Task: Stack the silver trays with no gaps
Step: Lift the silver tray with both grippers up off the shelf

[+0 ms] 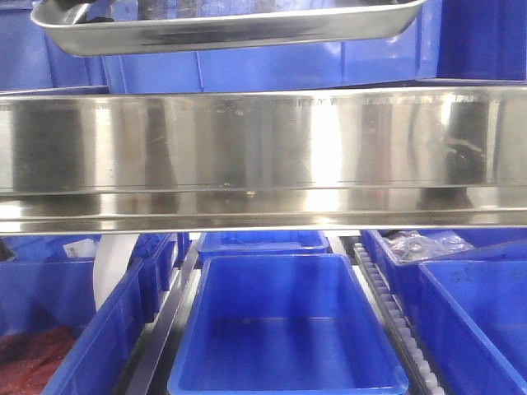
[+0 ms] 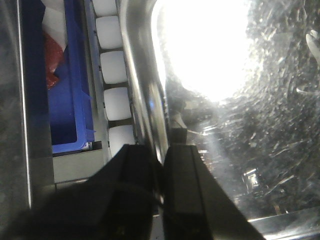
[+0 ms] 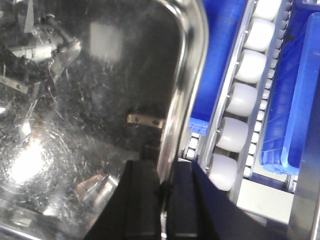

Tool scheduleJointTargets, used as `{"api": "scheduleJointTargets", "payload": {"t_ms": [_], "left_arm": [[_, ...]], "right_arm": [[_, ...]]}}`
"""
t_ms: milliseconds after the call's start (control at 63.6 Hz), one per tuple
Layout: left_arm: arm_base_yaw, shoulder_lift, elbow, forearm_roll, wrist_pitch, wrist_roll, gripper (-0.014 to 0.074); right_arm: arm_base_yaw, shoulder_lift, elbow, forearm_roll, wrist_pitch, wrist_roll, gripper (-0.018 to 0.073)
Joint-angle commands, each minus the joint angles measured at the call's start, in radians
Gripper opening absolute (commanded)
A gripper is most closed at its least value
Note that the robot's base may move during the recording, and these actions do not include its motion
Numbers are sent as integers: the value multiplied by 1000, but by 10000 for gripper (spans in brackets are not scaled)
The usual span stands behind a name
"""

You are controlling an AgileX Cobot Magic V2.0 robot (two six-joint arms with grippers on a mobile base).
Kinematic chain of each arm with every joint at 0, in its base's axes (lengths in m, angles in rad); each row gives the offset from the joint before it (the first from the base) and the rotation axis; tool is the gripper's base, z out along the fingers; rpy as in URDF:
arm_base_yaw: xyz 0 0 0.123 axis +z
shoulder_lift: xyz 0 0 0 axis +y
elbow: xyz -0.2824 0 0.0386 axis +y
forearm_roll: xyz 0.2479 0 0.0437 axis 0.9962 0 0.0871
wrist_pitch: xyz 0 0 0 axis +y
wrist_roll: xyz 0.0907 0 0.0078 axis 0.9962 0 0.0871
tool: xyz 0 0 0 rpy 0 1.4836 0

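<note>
Your left gripper [image 2: 161, 164] is pinching the rolled rim of the silver tray [image 2: 260, 130]. One dark finger [image 2: 132, 172] is lying outside the wall and the other inside, with the rim running up between them. Your right gripper [image 3: 161, 182] is biting the opposite rim in the same way, its jaws closed on the metal just below a rounded corner. In both wrist views the tray's scratched floor is throwing back hard glare.

Just beyond each rim, a line of white rollers [image 2: 117, 102] is running alongside the tray. Past the rollers on your left, a blue bin [image 2: 75, 100] is showing something red inside.

From the front, you are holding the tray at the top of the view, above the long steel shelf rail [image 1: 263, 156] and apart from it. It is tilting slightly, with the end at the left of the view sitting lower. More blue bins are standing behind it. Under the rail, a central blue bin [image 1: 288, 329] is sitting between two roller tracks, and the bin to its left is holding red contents [image 1: 33, 354].
</note>
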Motion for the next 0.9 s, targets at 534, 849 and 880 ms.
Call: {"api": "scheduleJointTargets", "payload": {"t_ms": [534,849,880], "left_arm": [[-12,-29,-23,-13,58,25,-41],[-12,-28,-23,-2,58,25,-41],[-12,-28,-23,-1,58,25,-41]], "right_arm": [[4,-55,-29,-5,-70,-17,58],[4,-55,-29,-5,-45,-17,58],[4,-55,-29,-5,-43,-17,58]]}}
